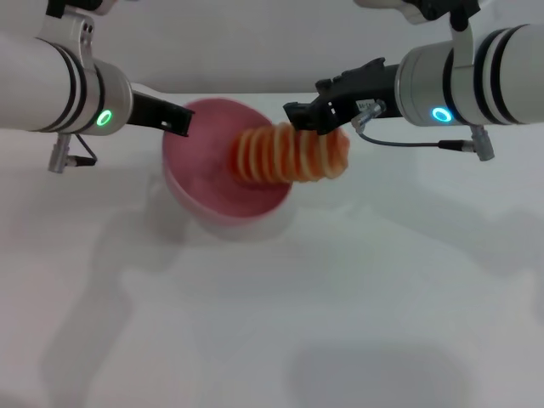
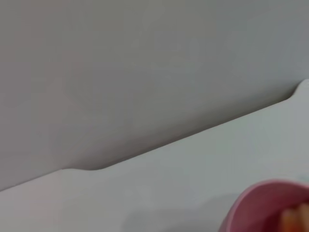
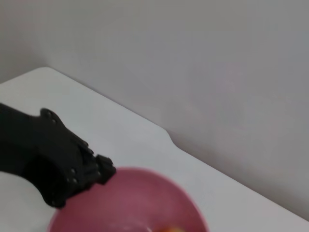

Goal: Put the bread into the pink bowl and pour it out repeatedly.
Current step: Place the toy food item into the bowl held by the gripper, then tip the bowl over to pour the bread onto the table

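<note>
Left gripper (image 3: 104,170) touches the pink bowl (image 3: 128,203) rim on the white table (image 3: 125,130)

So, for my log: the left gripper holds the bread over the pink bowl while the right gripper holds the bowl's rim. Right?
Not quite: the arms are swapped. In the head view the right gripper is letting go of the bread in the pink bowl, and the left gripper is at the bowl's rim.

White cylindrical arms, black bands, glowing rings behind matte black claws: left claw (image 1: 180,120) green, right claw (image 1: 299,116) blue; grey cable.
</note>
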`<state>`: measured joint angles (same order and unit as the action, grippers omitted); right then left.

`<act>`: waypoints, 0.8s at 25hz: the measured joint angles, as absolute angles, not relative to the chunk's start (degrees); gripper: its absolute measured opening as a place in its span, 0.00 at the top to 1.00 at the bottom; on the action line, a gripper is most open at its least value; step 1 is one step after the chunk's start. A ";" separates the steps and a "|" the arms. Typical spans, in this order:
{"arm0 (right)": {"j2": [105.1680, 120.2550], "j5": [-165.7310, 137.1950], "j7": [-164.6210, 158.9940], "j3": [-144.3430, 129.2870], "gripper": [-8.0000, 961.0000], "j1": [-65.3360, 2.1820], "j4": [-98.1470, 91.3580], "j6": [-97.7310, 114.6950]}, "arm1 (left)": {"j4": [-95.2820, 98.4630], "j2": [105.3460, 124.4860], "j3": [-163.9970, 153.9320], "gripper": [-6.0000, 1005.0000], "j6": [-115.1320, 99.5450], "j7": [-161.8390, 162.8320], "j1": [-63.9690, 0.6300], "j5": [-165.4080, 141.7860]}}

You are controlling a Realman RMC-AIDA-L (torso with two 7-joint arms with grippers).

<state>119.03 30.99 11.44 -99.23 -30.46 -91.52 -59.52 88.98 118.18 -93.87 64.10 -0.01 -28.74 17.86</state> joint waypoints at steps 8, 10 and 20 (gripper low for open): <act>119.10 31.71 11.37 -99.12 0.43 -30.59 -91.37 -58.85 | 88.81 118.04 -93.86 0.96 63.19 -0.31 -28.03 19.71; 119.09 31.85 11.36 -99.01 0.42 -29.84 -92.61 -58.82 | 88.80 118.04 -93.86 0.96 63.18 -0.44 -27.99 19.75; 119.14 16.93 8.84 -96.79 0.42 -14.43 -107.70 -55.60 | 88.94 117.82 -90.74 0.97 61.44 -4.67 -27.48 18.10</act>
